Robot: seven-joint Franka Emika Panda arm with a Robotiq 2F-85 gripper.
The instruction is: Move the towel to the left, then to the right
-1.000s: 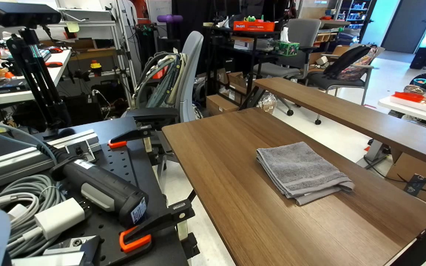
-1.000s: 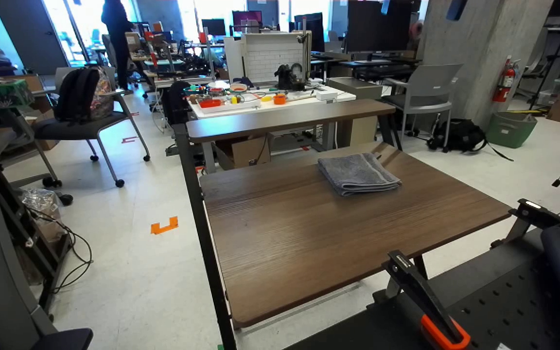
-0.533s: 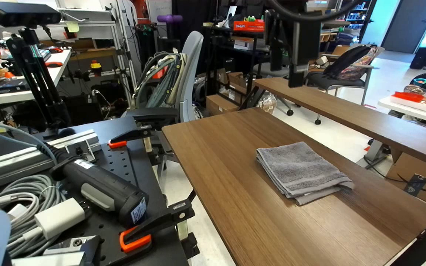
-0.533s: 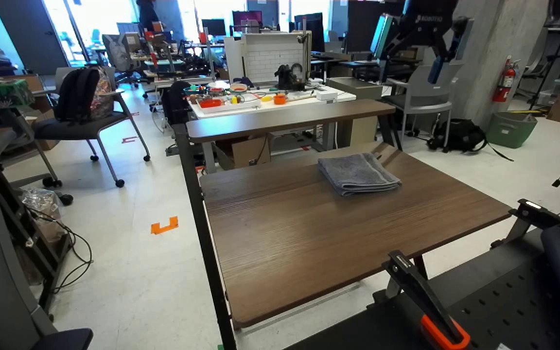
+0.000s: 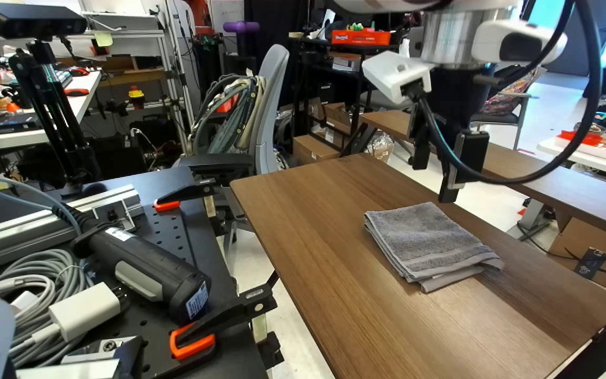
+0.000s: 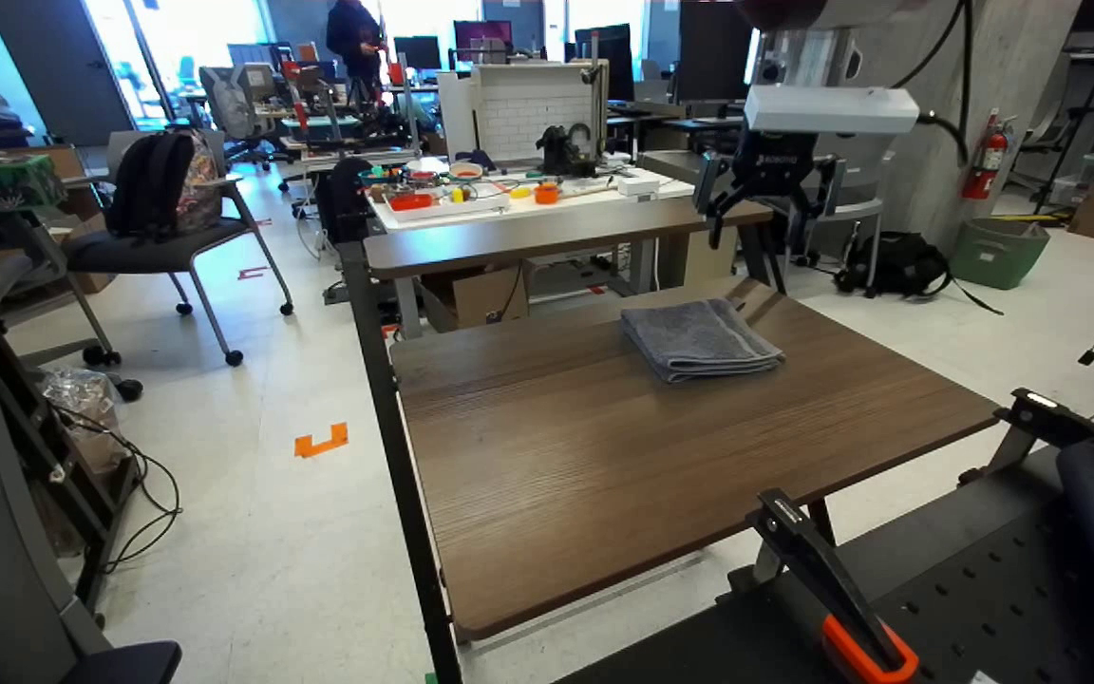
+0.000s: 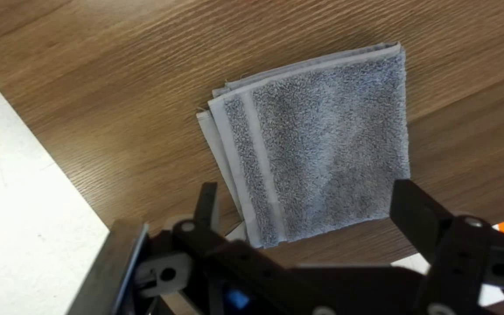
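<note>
A folded grey towel (image 5: 429, 239) lies flat on the brown wooden table (image 5: 308, 226). It also shows in an exterior view (image 6: 699, 337), near the table's far edge, and in the wrist view (image 7: 326, 144). My black gripper (image 5: 434, 180) is above the towel and apart from it, pointing down. It also shows in an exterior view (image 6: 754, 237). In the wrist view the gripper (image 7: 305, 192) has its fingers wide apart, with nothing between them. The towel lies below, its near edge between the two fingers in the picture.
A narrower raised wooden shelf (image 6: 566, 233) runs along the table's far side. A black bench (image 5: 177, 247) with orange-tipped clamps (image 5: 192, 342), cables and a dark hand tool (image 5: 145, 268) stands beside the table. A dark post (image 6: 400, 456) stands at a table end.
The arm has come into view from above and lowered toward the towel; one second ago only finger tips showed at the top of an exterior view. The towel has not moved.
</note>
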